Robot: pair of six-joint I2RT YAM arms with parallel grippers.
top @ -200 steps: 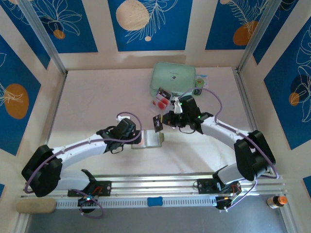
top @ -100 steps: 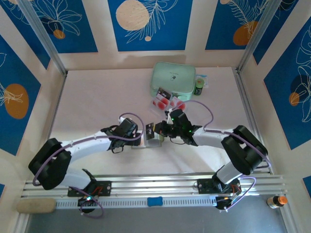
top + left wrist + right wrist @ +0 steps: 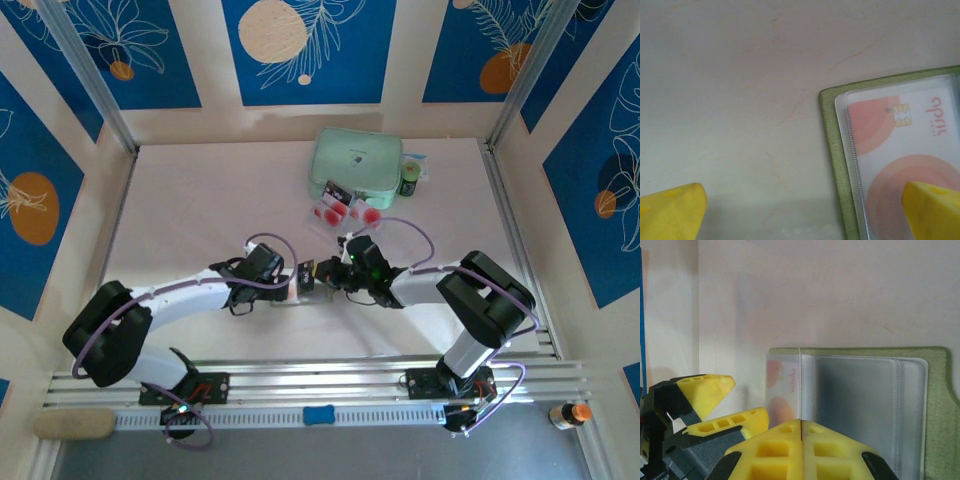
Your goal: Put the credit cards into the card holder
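Olive card holder (image 3: 938, 405) — glossy clear sleeves (image 3: 865, 410)

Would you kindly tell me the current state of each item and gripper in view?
card holder: open, lying flat.
pocketed card: seated inside a clear pocket.
held card: upright, pinched edge-on over the pockets.
right gripper: shut on held card.
left gripper: open, one finger over the card holder.
zip case: closed.
loose cards: lying beside the zip case.

Matt weave, glossy plastic
The card holder (image 3: 832, 145) has a matt olive rim and glossy clear plastic sleeves (image 3: 860, 405); the surface (image 3: 730, 90) looks smooth, matt.
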